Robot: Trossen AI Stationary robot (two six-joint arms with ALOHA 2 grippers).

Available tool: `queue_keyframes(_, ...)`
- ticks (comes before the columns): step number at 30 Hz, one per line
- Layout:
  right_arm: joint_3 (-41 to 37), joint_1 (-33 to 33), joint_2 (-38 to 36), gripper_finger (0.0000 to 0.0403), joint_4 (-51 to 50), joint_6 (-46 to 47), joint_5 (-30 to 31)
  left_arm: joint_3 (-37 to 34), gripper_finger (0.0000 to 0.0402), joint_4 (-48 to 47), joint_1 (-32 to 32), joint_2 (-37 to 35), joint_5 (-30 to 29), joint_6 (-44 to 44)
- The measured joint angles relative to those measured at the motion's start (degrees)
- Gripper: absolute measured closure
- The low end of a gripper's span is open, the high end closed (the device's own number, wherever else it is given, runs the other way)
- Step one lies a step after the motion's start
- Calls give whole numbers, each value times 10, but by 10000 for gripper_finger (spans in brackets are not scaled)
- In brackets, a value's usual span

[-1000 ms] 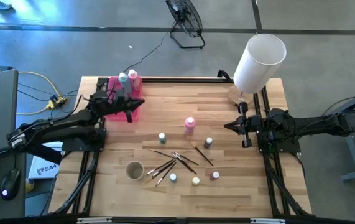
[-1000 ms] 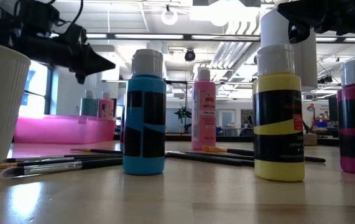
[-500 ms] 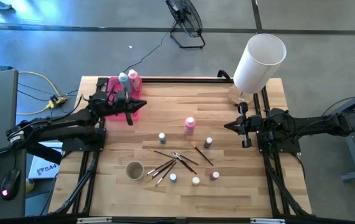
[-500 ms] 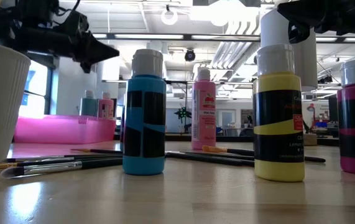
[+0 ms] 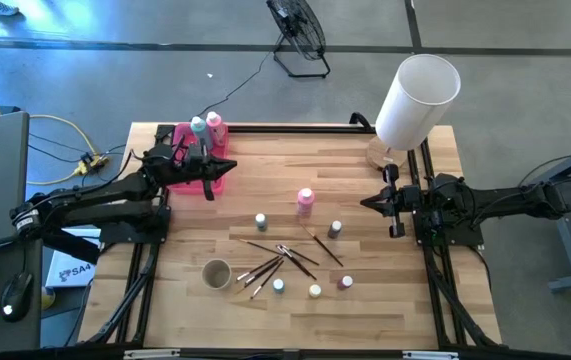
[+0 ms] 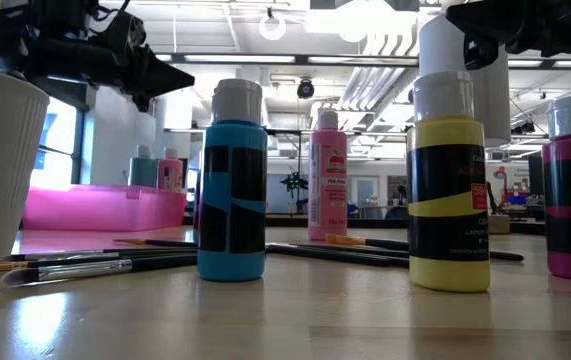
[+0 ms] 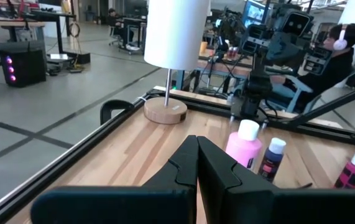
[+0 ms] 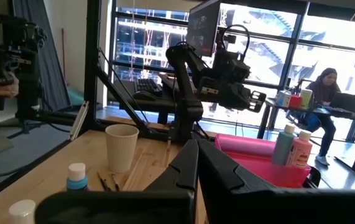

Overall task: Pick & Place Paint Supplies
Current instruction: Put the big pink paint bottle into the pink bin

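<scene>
A teal bottle and a pink bottle stand upright at the far end of the pink tray. A second pink bottle stands upright on the table's middle. Several tiny pots and thin brushes lie around it toward the near edge. My left gripper is shut and empty, hovering over the tray; the left wrist view shows its fingers closed. My right gripper is shut and empty at the table's right, pointing at the middle; the right wrist view shows the same.
A white paper cup stands near the brushes. The white lamp stands at the far right corner on its wooden base. Close to the low camera stand a blue pot and a yellow pot. People sit beyond the table.
My left gripper has risen a little above the pink tray and tipped toward level, staying shut.
</scene>
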Motion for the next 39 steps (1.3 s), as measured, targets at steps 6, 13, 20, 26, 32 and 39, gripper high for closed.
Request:
queue_keyframes(6,0,0,0,400,0,-2,0,0,402,0,0,0,12,0)
queue_keyframes(13,0,0,0,400,0,-1,0,0,402,0,0,0,14,0)
queue_keyframes(20,0,0,0,400,-1,14,-2,0,402,0,0,0,13,0)
queue_keyframes(26,0,0,0,400,-1,15,-2,0,402,0,0,0,13,-6)
queue_keyframes(32,0,0,0,400,-1,14,-2,0,402,0,0,0,11,-7)
queue_keyframes(39,0,0,0,400,-1,14,-2,0,402,0,0,0,9,-7)
